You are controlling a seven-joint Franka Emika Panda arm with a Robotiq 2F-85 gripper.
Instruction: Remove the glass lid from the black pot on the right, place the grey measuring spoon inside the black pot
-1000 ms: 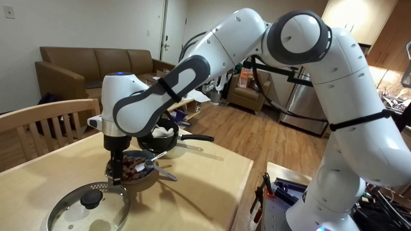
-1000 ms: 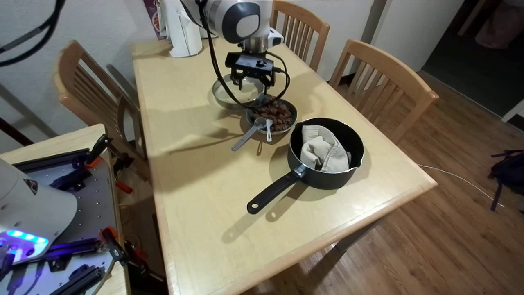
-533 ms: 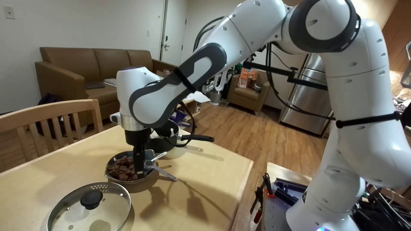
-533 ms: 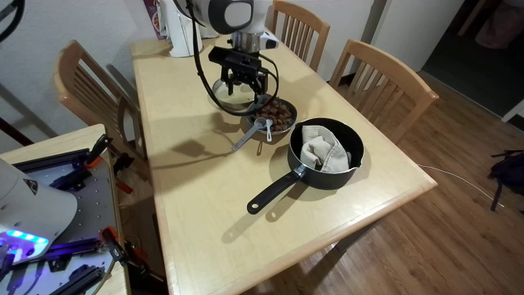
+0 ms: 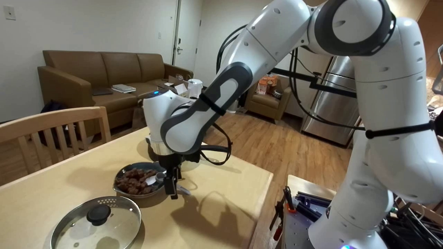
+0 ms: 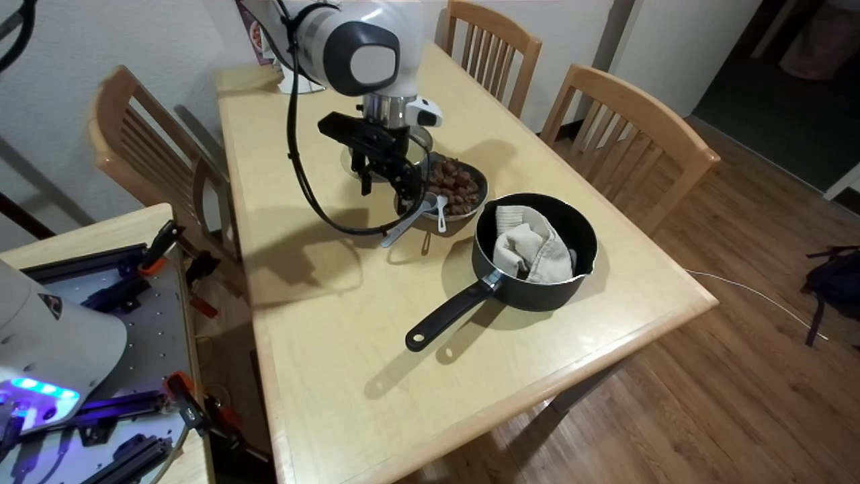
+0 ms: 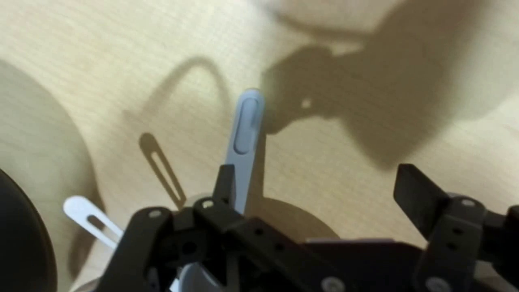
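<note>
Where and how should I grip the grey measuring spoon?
Probably best: grip the grey measuring spoon by its handle, from above, jaws closing across its width. Long and narrow, it juts past the dish over the table. The gripper is open, but in the wrist view one finger partly covers the handle, so centre first.

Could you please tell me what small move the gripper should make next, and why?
I would probably shift the gripper sideways, so that the grey measuring spoon is centred between its fingers: the wrist view shows the jaws open, with one finger overlapping the spoon's handle. The glass lid is already off the black pot.
</note>
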